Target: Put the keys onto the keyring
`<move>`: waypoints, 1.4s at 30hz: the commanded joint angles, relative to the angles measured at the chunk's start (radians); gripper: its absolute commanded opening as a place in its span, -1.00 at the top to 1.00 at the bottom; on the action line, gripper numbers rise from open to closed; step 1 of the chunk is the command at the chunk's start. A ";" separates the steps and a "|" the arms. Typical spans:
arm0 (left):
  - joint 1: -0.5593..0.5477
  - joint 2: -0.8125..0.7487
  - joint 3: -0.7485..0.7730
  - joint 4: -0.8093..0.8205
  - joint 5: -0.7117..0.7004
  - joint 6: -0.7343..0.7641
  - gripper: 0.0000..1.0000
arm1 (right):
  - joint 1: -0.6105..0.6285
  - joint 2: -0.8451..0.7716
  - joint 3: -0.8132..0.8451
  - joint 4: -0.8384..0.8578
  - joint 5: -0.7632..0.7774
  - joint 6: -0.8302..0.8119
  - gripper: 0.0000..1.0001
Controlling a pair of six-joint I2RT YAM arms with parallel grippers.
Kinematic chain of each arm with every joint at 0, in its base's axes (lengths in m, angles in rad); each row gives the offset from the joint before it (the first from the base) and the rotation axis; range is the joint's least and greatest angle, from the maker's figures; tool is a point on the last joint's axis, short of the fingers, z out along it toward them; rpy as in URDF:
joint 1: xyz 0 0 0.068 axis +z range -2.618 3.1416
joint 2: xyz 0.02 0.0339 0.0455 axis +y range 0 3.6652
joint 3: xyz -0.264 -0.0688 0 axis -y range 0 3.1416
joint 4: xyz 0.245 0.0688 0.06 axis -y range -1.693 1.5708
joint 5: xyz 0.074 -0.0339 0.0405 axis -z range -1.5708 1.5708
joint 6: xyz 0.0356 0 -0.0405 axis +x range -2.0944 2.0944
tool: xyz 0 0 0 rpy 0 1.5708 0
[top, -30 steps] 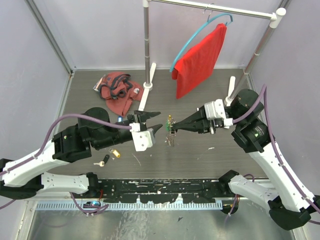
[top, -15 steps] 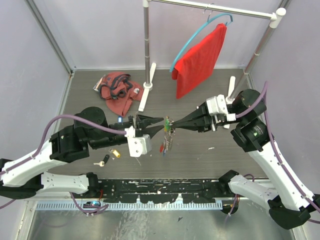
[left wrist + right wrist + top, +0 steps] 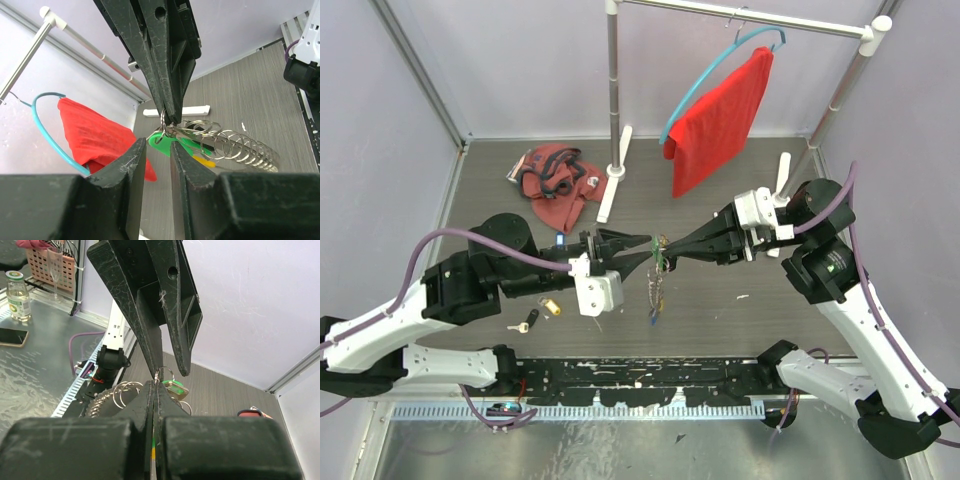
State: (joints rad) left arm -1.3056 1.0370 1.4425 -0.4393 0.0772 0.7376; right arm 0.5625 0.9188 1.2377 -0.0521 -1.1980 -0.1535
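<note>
Keyring (image 3: 165,119) hangs in mid-air, pinched in the closed tips of the right gripper (image 3: 667,249), keys (image 3: 655,300) dangling below it, just ahead of the left gripper (image 3: 645,253), whose fingers (image 3: 125,170) stand narrowly apart and empty, pointing straight at it.

Left gripper (image 3: 646,250) and right gripper (image 3: 668,249) meet nose-to-nose at the keyring (image 3: 660,246); pole (image 3: 612,90) stands behind.

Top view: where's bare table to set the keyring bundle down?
Widest bare patch: table front right, between the hanging keyring and the right arm. Also the back left corner, between the cloth pile and the wall. Crowded: centre, where left tool and right tool meet, and by the loose keys front left.
</note>
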 commanded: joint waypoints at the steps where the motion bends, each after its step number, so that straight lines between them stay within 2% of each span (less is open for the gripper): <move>1: -0.005 0.002 0.031 0.049 0.013 0.009 0.34 | -0.003 -0.003 0.018 0.063 -0.009 0.015 0.98; 8: -0.009 0.008 0.033 0.047 0.042 0.012 0.42 | -0.002 -0.003 0.016 0.061 -0.010 0.014 0.99; 17: -0.012 0.014 0.042 0.033 0.051 0.013 0.99 | -0.003 -0.006 0.011 0.057 0.001 0.010 0.99; 31: -0.015 0.026 0.038 0.014 -0.108 0.008 1.00 | -0.003 -0.022 0.013 0.056 0.125 0.005 0.99; 42: -0.024 0.044 0.032 0.014 -0.189 0.030 1.00 | -0.002 -0.036 -0.023 0.140 0.214 0.057 0.99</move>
State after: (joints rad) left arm -1.3205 1.0771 1.4525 -0.4355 -0.0780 0.7586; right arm 0.5606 0.9131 1.2213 -0.0307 -1.0531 -0.1387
